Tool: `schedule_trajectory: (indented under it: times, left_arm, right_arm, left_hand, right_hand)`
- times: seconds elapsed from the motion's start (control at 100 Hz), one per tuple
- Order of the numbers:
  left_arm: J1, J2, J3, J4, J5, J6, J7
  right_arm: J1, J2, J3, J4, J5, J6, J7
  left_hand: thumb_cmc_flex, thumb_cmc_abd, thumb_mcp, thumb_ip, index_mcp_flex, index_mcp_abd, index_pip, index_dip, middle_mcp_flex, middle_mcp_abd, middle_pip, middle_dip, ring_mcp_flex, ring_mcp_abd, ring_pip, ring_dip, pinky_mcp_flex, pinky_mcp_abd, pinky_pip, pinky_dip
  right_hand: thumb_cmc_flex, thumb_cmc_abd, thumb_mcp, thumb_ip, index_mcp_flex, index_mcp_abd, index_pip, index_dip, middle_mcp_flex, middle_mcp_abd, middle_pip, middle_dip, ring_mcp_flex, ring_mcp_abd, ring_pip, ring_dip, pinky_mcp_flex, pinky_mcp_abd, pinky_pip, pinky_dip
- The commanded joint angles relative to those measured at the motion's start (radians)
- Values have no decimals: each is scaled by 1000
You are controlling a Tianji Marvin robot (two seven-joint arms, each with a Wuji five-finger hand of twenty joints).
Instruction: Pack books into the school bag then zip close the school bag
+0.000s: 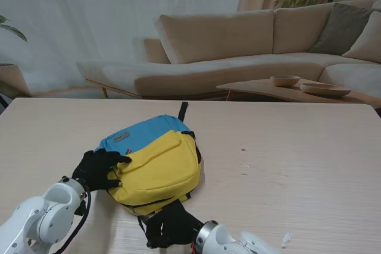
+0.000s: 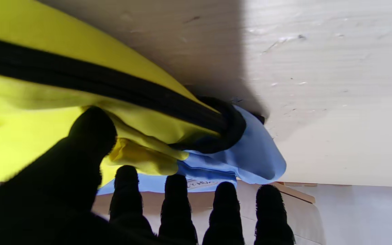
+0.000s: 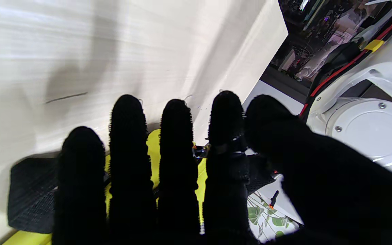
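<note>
The bag (image 1: 156, 165), yellow and blue, is lying on the tabletop (image 1: 286, 159) near me, a little to the left. The left hand (image 1: 97, 169) is pressing its left edge, thumb on the yellow cloth; whether the fingers (image 2: 175, 204) are really grasping it, I cannot tell. The right hand (image 1: 169, 225) is working at the near edge, where its fingers (image 3: 179, 163) are covering the zipper. No books are showing, so zipping seems to be the step. Next, the right hand needs a sure hold on the pull.
</note>
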Motion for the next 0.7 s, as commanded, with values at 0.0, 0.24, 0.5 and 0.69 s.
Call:
schedule_trajectory:
  times: [0.0, 0.24, 0.5, 0.69]
  left_arm:
    - [-5, 1, 3, 13, -14, 2, -26]
    - [-26, 8, 10, 44, 25, -6, -45]
    - [-43, 13, 20, 72, 77, -20, -42]
    - [-43, 15, 23, 81, 97, -19, -45]
  right_arm:
    - [-15, 0, 0, -2, -3, -4, 20]
    - [-26, 13, 36, -9, -26, -14, 52]
    - [-65, 30, 117, -41, -59, -45, 96]
    - [-100, 41, 191, -69, -72, -79, 135]
  left_hand:
    - [-26, -25, 49, -14, -49, -42, -65, -22, -53, -40, -34, -8, -36, -29, -27, -8, -17, -36, -51, 31]
    - [23, -40, 64, -8, -67, -71, -147, 27, -63, -78, -68, 15, -41, -44, -40, -2, -17, -51, -70, 49]
    - [53, -58, 87, -6, -66, -82, -277, 102, -80, -112, -118, 36, -44, -56, -54, 7, -12, -65, -79, 61]
    - [62, -61, 94, -7, -58, -82, -313, 75, -84, -126, -135, 48, -47, -57, -63, 7, -11, -67, -85, 55]
  right_hand:
    - [32, -5, -13, -45, 37, -34, 26, 12, 23, 17, -1, 2, 53, 2, 0, -6, 1, 8, 39, 9]
    - [28, -2, -11, -42, 37, -32, 26, 14, 24, 17, -1, 3, 54, 1, 0, -7, 3, 2, 37, 7]
    - [24, 0, -12, -41, 36, -32, 25, 14, 24, 19, -2, 3, 54, 0, 1, -7, 4, 6, 36, 6]
    - [17, 1, -10, -37, 41, -29, 35, 24, 34, 20, 4, 6, 62, 3, 6, -6, 16, 5, 39, 6]
